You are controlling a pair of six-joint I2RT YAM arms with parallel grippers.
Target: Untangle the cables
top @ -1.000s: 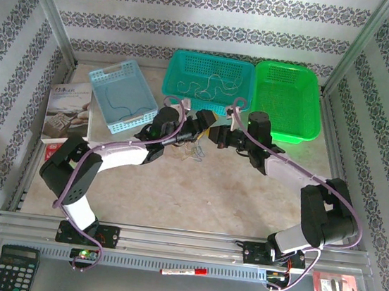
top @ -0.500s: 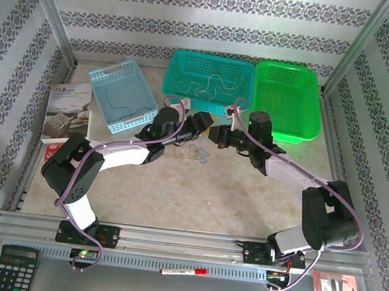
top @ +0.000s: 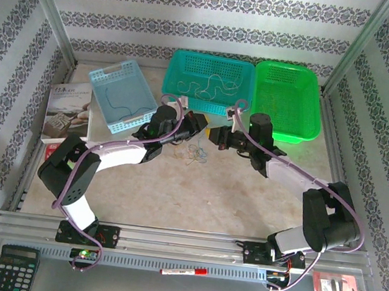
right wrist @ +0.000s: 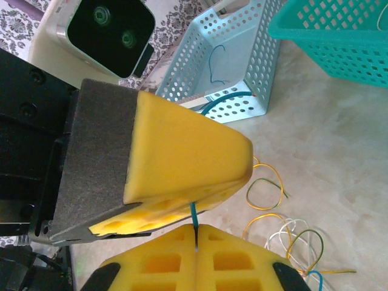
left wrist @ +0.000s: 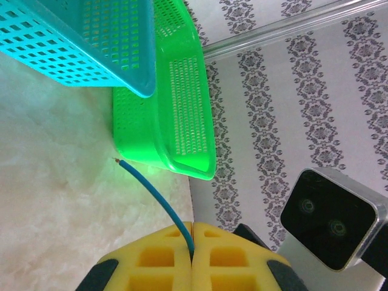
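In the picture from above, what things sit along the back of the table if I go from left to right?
booklet → light blue basket → teal basket → green basket

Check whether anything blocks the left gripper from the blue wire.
Nothing visible does. The left gripper is shut directly on the blue wire, whose free end trails toward the green basket. The right gripper pinches the same wire.

Bright, diffuse light, faint shadows. In the left wrist view the green basket tints the table green toward eight o'clock. The left gripper, at six o'clock, looks sharp.
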